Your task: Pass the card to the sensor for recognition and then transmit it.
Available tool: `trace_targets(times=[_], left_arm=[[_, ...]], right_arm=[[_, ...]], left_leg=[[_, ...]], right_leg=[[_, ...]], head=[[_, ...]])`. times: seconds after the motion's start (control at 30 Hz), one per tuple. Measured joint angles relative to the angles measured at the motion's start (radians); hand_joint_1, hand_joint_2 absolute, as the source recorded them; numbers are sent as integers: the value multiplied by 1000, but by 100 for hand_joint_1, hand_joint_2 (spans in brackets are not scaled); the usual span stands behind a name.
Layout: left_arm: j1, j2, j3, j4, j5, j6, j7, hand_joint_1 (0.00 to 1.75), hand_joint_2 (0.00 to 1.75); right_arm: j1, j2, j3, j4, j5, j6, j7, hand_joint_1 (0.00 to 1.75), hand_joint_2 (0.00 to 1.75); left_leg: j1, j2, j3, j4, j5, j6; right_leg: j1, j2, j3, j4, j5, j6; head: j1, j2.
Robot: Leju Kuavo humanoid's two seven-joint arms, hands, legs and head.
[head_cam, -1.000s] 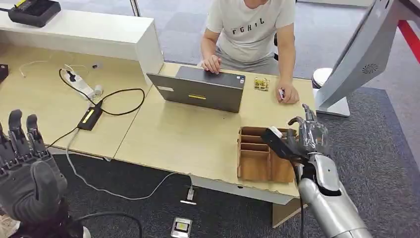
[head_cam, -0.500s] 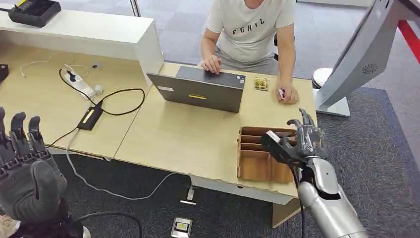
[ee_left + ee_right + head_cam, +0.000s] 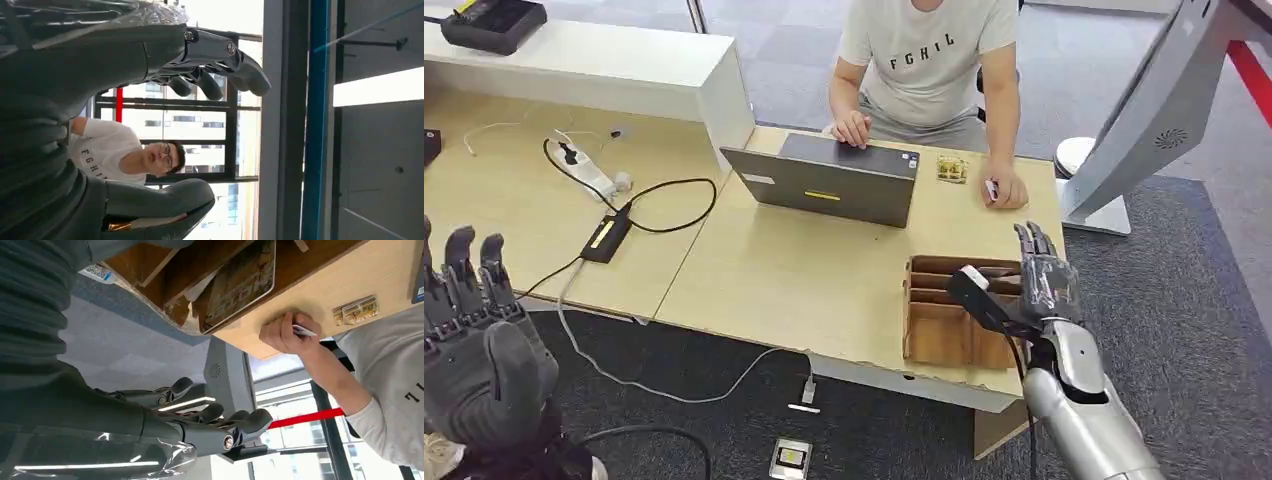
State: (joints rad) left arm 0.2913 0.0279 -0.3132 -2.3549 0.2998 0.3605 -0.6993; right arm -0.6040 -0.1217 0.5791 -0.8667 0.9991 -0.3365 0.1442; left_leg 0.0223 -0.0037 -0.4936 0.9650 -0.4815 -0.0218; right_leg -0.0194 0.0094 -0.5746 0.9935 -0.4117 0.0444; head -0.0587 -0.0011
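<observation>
Pick-up stage at the table (image 3: 794, 285): the robot's right hand (image 3: 1036, 290) hovers over the wooden organiser (image 3: 934, 335) at the table's 4 o'clock corner. Its fingers (image 3: 1036, 245) are straight and apart, the thumb is splayed toward 9 o'clock, and nothing is in its grasp. What looks like the card (image 3: 239, 284), a flat piece with rounded corners, leans in one of the organiser's slots just beyond the hand in the right wrist view, untouched.

The left hand (image 3: 474, 345) is raised at 8 o'clock, off the table, fingers spread and empty. A person (image 3: 924, 60) sits at 12 o'clock behind a laptop (image 3: 829, 185). One of the person's hands (image 3: 1006, 188) rests on the table at 1 o'clock, pinching a small white item.

By the look of it the task has barely begun. The next move calls for the right hand to dip into the slot and pinch the card's upper edge. Which device serves as the sensor cannot be told.

Room is tight. The organiser's thin dividers crowd the card, and the box sits right at the table's near edge, so a nudge toward 6 o'clock could tip it off. A grey stand (image 3: 1144, 110) rises at 2 o'clock. The open stretch of table toward 9 o'clock offers the freest path.
</observation>
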Motion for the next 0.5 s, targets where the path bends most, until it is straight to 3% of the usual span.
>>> trace_targets(times=[0.13,0.2,0.3,0.4,0.5], left_arm=[[-5,3,0,5,13,-13,0,40,175],[-9,5,0,10,15,-16,0,40,175],[-13,6,0,15,21,-21,0,42,175],[-18,8,0,21,28,-26,0,42,175],[-24,10,0,28,32,-26,0,42,175]], right_arm=[[1,-6,-2,1,0,0,3,9,175],[1,-8,-2,3,0,0,4,28,175],[2,-10,-2,5,0,1,8,42,175],[2,-10,-2,10,1,3,11,52,175],[2,-10,-2,15,3,3,11,52,175]], left_leg=[[0,0,0,0,0,0],[0,0,0,0,0,0],[0,0,0,0,0,0],[0,0,0,0,0,0],[0,0,0,0,0,0]], right_leg=[[0,0,0,0,0,0],[0,0,0,0,0,0],[0,0,0,0,0,0],[0,0,0,0,0,0],[0,0,0,0,0,0]], head=[[0,0],[0,0],[0,0],[0,0],[0,0]])
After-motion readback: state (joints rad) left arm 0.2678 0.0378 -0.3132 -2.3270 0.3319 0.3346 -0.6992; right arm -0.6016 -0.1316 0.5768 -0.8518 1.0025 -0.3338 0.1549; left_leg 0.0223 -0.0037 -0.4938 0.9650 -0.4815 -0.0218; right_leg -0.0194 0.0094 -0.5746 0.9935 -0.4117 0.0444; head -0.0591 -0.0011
